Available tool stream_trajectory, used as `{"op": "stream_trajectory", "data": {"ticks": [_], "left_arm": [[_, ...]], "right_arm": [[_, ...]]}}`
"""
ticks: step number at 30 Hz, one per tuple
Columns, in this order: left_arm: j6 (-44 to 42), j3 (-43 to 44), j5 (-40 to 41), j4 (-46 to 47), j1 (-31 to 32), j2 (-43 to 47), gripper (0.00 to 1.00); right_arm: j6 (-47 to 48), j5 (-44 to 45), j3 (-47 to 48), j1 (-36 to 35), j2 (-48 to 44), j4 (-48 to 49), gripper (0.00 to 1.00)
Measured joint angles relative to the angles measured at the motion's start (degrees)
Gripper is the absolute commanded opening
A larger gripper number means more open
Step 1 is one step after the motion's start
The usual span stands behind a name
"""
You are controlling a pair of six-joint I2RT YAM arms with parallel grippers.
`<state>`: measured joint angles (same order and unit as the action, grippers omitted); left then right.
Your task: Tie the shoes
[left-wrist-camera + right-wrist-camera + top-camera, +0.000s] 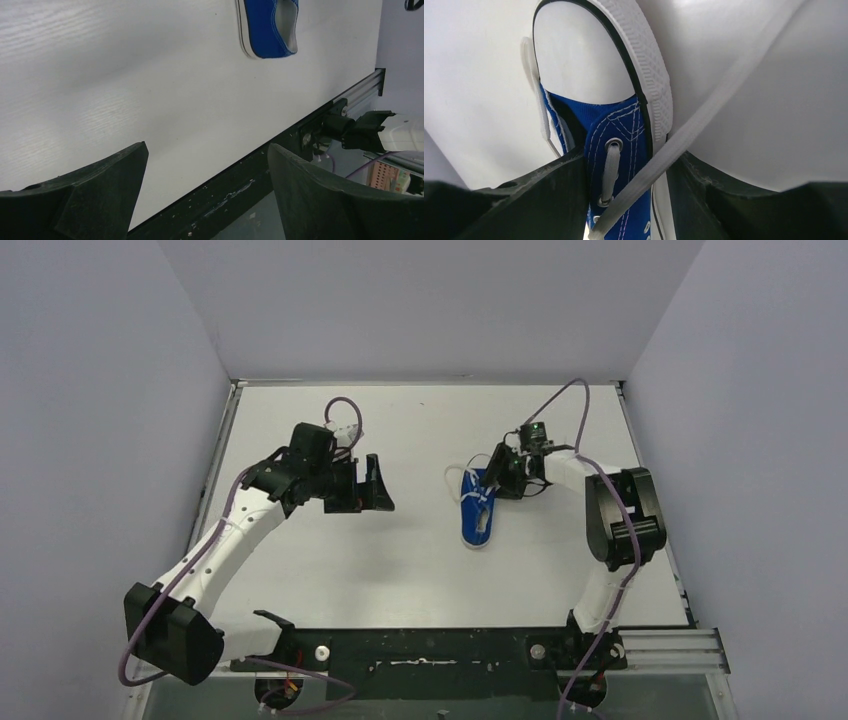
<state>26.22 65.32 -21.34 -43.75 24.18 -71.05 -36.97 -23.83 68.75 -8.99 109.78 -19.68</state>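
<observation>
Blue sneaker [619,125] canvas shows between the right gripper's [629,165] two black fingers [539,200]. The jaws are spread, with one finger on each side of the laced forepart, and whether either pad presses the shoe cannot be told. In the gap between them a metal eyelet [614,145] carries a short run of lace. A flat white lace [704,115] starts from that same gap and slants out past one fingertip over the table [784,100]. Just beyond the fingertips lies the white toe cap [579,55], edged by the ribbed sole rim [651,65]. A second lace end [541,117] lies along the shoe's other side. From the top camera this gripper hangs over the toe end, and the heel sticks out clear of it on the side toward the arm bases.

The left gripper [207,147] is open too — its fingers stand wide apart with only bare table between them. The sneaker lies well ahead of these fingertips and well apart from them, with its heel opening turned toward the wrist camera. Nearer the fingertips, the black base rail [240,175] runs along the table's edge. In the top view this gripper points across the table toward the shoe.
</observation>
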Motion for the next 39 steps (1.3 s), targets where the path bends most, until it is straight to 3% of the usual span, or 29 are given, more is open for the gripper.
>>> {"op": "stream_trajectory", "data": {"ticks": [6, 11, 14, 20, 24, 30, 35, 39], "left_arm": [[6.34, -6.71, -5.35, 3.87, 1.68, -2.97, 0.82], [12.76, -9.07, -7.30, 11.17, 3.32, -9.22, 0.77], [14.08, -6.03, -7.15, 12.94, 4.70, -16.35, 0.74], [11.91, 6.36, -3.80, 12.63, 7.37, -31.65, 0.66], [8.11, 14.51, -0.17, 9.51, 8.52, -38.66, 0.65], [0.35, 26.64, 7.34, 1.79, 10.78, -47.52, 0.63], [-3.67, 28.33, 11.87, -2.01, 11.67, -50.58, 0.57], [-5.75, 28.61, 14.95, -4.13, 11.74, -51.80, 0.51]], "right_arm": [[-6.60, -1.01, -15.52, -8.96, -11.56, 2.73, 0.57], [-9.70, -0.63, -20.04, -13.20, -16.70, 1.79, 0.83], [-7.67, 0.55, -19.28, -13.31, -19.58, -3.15, 0.88], [0.55, 1.38, -11.89, -5.46, -20.59, -13.49, 0.87], [3.98, 4.85, -3.82, -1.25, -15.76, -18.69, 0.83], [3.78, 11.06, 8.68, -2.43, -2.51, -22.93, 0.79], [0.28, 18.69, 18.32, -5.11, 7.93, -27.61, 0.76], [-1.60, 22.95, 23.12, -7.37, 11.78, -31.28, 0.65]]}}
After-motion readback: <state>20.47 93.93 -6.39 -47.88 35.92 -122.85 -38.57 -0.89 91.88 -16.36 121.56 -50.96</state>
